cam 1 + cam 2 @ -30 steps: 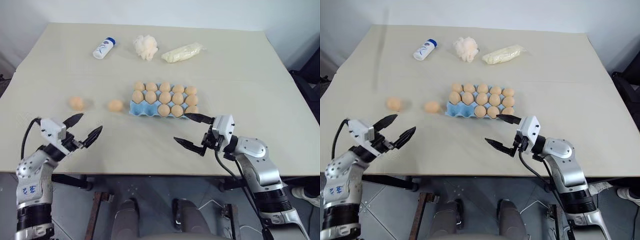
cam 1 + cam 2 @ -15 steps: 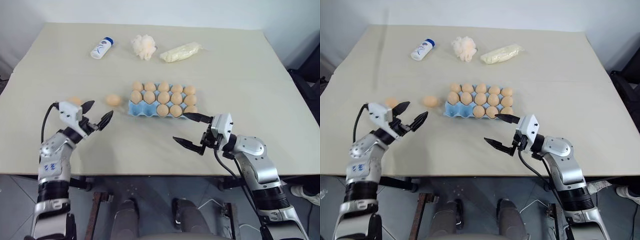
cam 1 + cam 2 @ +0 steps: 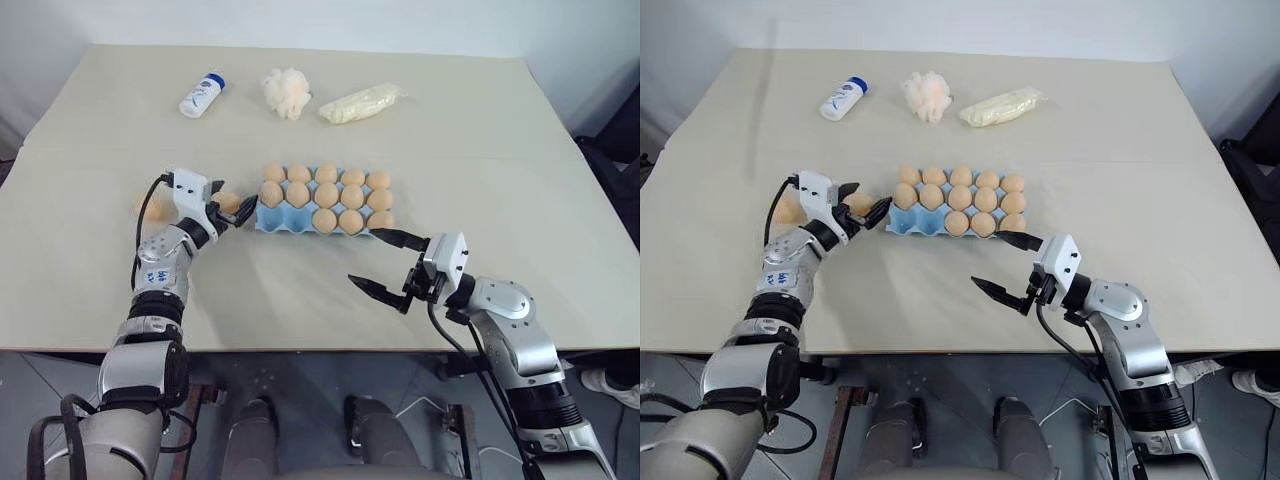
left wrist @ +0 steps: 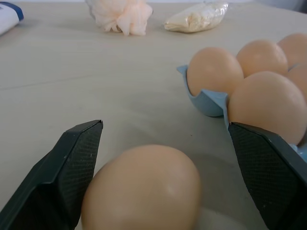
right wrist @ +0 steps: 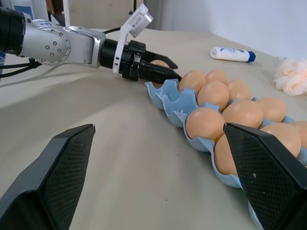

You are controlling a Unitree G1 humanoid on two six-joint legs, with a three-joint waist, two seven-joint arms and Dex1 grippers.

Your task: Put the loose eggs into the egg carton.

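The light blue egg carton (image 3: pixel 275 222) sits mid-table, with eggs in all its cups except two at the near left. One loose egg (image 4: pixel 144 189) lies just left of the carton. My left gripper (image 3: pixel 236 198) is open, level with the table, with one finger on each side of this egg and not closed on it. A second loose egg (image 3: pixel 787 210) lies farther left, partly hidden behind my left arm. My right gripper (image 3: pixel 362 255) is open and empty, just in front of the carton's near right corner.
Along the far side of the table lie a white bottle with a blue cap (image 3: pixel 202 93), a fluffy cream puff (image 3: pixel 288 92) and a pale plastic packet (image 3: pixel 363 102). The table's near edge runs just below both arms.
My left arm has reached forward and right from the near left of the table, so its open fingers now flank the egg beside the carton. The right arm has stayed still.
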